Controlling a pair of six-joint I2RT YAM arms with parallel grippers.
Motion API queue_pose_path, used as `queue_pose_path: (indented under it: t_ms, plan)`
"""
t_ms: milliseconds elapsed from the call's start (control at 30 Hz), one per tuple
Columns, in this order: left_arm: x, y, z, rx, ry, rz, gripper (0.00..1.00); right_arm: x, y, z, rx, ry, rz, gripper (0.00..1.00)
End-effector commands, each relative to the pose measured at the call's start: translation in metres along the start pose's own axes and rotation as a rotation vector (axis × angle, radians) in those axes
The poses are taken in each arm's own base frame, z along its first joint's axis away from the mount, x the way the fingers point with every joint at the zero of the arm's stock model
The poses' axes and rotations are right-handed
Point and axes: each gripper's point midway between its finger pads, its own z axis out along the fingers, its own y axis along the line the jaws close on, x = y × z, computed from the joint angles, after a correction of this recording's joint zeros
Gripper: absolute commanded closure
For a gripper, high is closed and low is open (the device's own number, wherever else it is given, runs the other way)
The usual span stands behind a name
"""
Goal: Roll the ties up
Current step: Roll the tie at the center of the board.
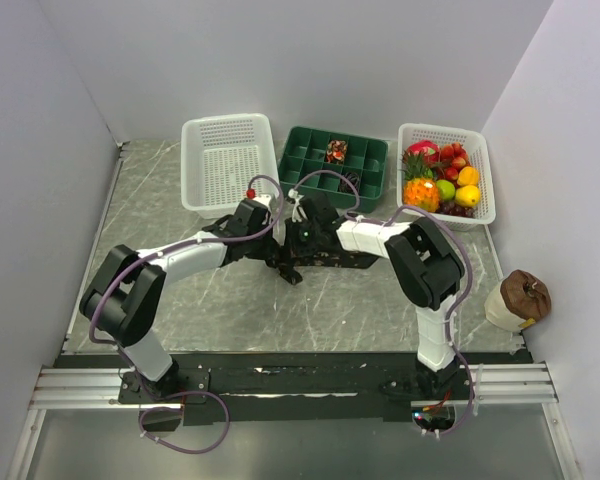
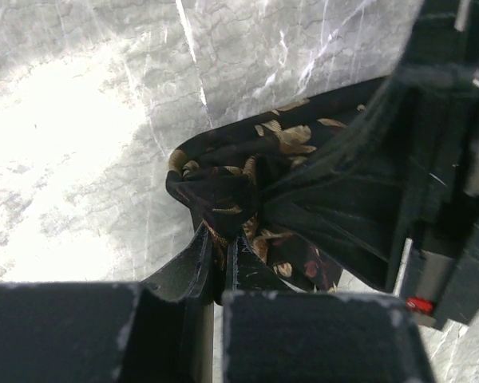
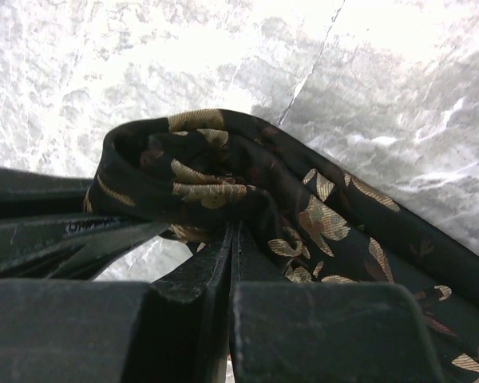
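Far edge walled off: white basket (image 1: 228,160), green tray (image 1: 372,190) and fruit basket (image 1: 485,185) in a row, with narrow gaps between.
Mid-table jammed: left gripper (image 2: 217,239) and right gripper (image 3: 233,231) both pinched on the tie (image 3: 303,199), crowded together, no passage between.
Open marble on the table (image 1: 350,310), on the near side and along the left wall.
Brown-topped pot (image 1: 520,298) crowds the right edge.

Left arm (image 1: 185,260) and right arm (image 1: 375,237) angled inward, each one's fingers (image 2: 193,267) clamped

White links and bulky black joints are seen on the left arm (image 1: 185,262) and right arm (image 1: 427,262); thin purple cables (image 1: 466,268) are looped along both, and matte black fingers (image 2: 193,265) are shown close up.
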Motion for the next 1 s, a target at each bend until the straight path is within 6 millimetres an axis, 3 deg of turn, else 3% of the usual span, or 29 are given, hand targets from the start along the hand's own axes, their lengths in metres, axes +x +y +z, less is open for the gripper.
queue_pose_path:
  t_ms: [0,200,533,700,900,967]
  plan:
    - [-0.035,-0.037,-0.004,0.139,-0.087,0.043,0.98,-0.016,-0.007,0.007,0.036,-0.026,0.004,0.97]
    - [-0.039,-0.058,0.001,0.200,-0.105,0.071,0.98,-0.024,-0.004,0.010,-0.019,-0.048,0.012,0.97]
    - [-0.051,-0.086,0.005,0.305,-0.172,0.077,0.97,-0.021,-0.016,0.011,-0.144,-0.060,0.096,0.97]
    - [-0.057,-0.101,0.006,0.363,-0.184,0.112,0.88,-0.020,-0.017,0.016,-0.149,-0.053,0.101,0.98]
    - [-0.049,-0.115,0.016,0.416,-0.164,0.145,0.75,-0.017,-0.022,0.016,-0.135,-0.047,0.101,0.98]
    - [-0.047,-0.115,0.017,0.416,-0.168,0.150,0.65,-0.015,-0.023,0.015,-0.131,-0.044,0.106,0.98]
